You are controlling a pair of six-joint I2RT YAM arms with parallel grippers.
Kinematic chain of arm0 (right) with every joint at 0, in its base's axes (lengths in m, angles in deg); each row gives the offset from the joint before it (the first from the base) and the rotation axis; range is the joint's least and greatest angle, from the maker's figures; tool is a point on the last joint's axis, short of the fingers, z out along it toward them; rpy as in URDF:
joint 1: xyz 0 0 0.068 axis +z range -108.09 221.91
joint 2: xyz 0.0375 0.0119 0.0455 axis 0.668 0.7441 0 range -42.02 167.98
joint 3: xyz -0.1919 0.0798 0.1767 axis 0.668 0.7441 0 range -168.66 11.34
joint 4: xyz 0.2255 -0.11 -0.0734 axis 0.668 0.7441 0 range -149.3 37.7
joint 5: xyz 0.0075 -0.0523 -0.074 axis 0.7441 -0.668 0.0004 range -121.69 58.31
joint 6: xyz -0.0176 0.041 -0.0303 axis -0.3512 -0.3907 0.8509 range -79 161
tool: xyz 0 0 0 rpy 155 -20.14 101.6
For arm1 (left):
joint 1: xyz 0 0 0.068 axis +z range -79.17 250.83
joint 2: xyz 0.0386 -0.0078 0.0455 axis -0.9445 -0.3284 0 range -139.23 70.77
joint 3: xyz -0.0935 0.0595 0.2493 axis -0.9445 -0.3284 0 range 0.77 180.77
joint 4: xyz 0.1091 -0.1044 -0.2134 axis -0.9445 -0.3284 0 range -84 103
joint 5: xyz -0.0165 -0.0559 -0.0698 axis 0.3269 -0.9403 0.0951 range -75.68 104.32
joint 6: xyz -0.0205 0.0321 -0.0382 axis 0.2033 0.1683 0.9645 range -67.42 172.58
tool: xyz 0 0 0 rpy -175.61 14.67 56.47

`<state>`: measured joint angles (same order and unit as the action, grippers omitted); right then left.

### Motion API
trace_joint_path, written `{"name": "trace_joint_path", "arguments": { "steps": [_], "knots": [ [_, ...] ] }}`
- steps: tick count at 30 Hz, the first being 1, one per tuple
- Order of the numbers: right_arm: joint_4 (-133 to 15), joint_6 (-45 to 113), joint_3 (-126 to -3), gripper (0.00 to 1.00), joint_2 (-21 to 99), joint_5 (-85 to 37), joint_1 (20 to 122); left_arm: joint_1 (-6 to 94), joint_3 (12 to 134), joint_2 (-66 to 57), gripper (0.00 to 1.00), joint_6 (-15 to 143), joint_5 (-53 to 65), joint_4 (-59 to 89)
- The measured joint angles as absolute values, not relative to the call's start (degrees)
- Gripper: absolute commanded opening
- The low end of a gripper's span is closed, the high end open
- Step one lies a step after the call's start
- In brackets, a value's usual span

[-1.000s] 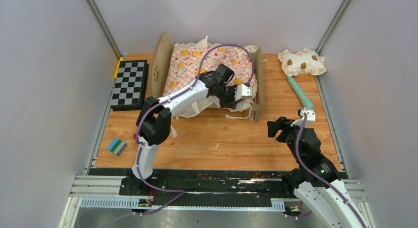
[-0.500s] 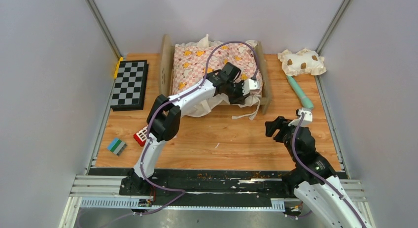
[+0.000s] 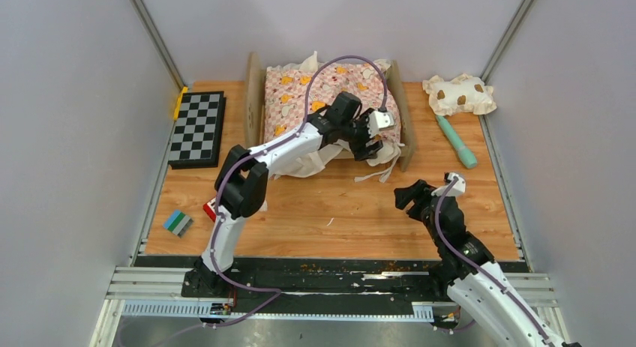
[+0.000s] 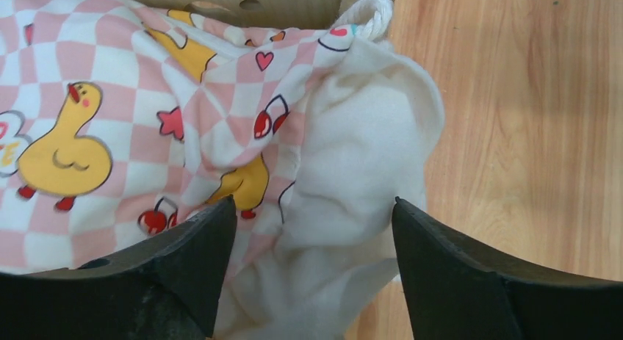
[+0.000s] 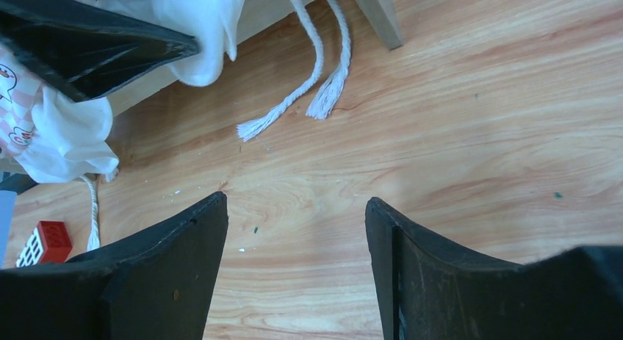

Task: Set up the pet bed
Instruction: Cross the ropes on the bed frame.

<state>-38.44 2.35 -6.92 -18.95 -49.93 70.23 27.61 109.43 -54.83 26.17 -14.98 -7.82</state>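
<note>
The bed [image 3: 253, 100] stands at the middle of the counter's [image 3: 337, 208] far edge, with a pink checkered cushion [image 3: 296, 96] lying in it. The left claw [image 3: 373, 141] hangs released over the cushion's near right corner, jaws spread either side of the white underside. The right claw [image 3: 409, 192], also released and holding nothing, hovers over bare wood nearer the right edge. A spotted pillow [image 3: 459, 94] lies in the far right corner.
</note>
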Motion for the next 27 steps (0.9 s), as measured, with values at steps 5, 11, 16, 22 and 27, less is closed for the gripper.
{"name": "trace_joint_path", "arguments": {
  "steps": [5,11,16,22,27],
  "knots": [
    [-44.9,0.3,-4.8,0.70,-13.4,-49.8,70.2,27.6,103.9,-46.9,1.00,28.4,-12.0,-6.6],
    [-54.7,0.1,-4.9,0.70,1.0,-51.8,70.2,27.6,96.3,-33.8,1.00,33.9,-9.0,-3.4],
    [-65.9,0.8,-4.9,0.69,14.0,-54.3,70.1,27.6,83.1,-18.7,1.00,42.5,-7.1,1.3],
    [-78.9,1.5,-6.8,0.65,28.9,-55.5,68.2,27.6,63.0,4.7,1.00,48.4,-5.8,3.8],
    [-86.1,1.7,-10.6,0.62,38.6,-55.7,67.0,27.6,60.6,16.4,1.00,47.9,-3.9,0.2]
  ]
}}
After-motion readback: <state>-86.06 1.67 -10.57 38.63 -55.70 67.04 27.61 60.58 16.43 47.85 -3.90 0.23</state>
